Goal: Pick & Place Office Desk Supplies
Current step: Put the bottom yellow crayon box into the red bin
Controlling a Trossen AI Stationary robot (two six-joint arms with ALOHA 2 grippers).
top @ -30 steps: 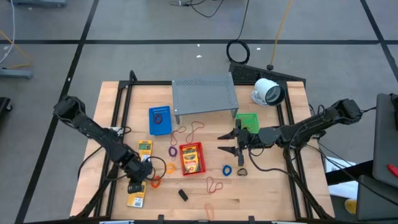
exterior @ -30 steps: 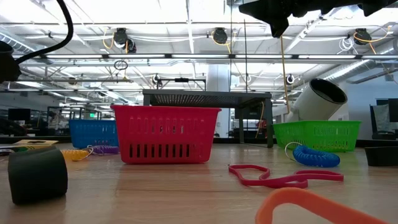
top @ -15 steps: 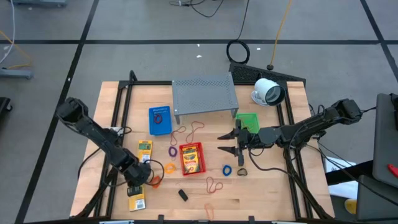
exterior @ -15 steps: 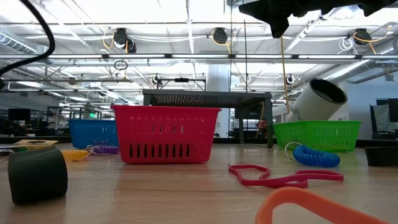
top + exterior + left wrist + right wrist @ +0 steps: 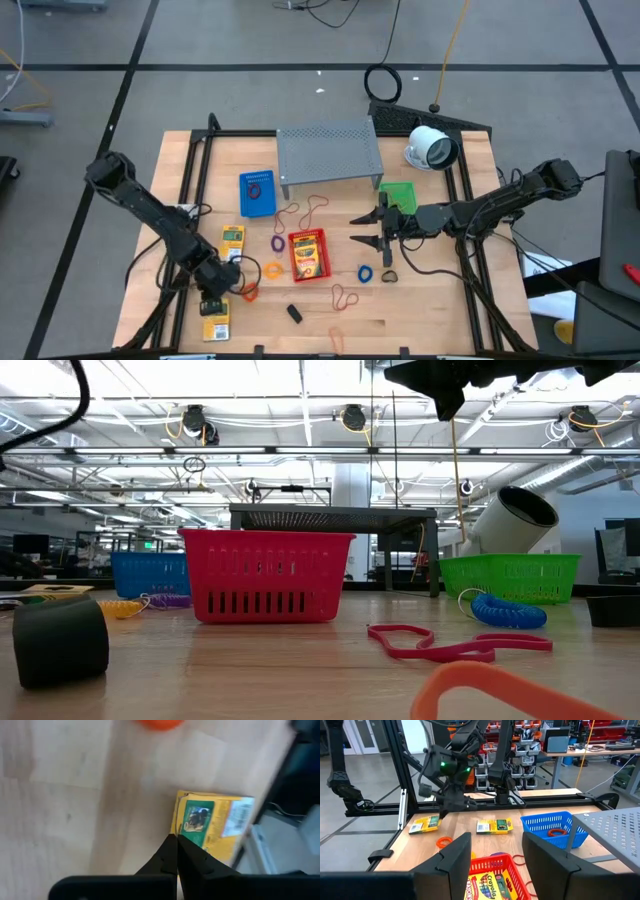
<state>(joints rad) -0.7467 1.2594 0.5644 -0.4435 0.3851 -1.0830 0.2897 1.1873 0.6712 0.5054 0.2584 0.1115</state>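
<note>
On the wooden bench (image 5: 420, 300), our left gripper (image 5: 176, 851) had its fingers pinched fully together, empty, beside the yellow crayon packet (image 5: 214, 825) near the front-left edge. We judged reopening and straddling it wise. Our right gripper (image 5: 496, 855) waited open mid-bench.

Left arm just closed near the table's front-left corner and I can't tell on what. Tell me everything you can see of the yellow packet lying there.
The yellow packet is a flat, card-like rectangle with a green picture label and a white barcode panel. It lies flat on the wooden table by the front-left edge, apart from the orange loop. The left gripper is shut, its tips over the packet's near edge; no grip on it shows.
</note>
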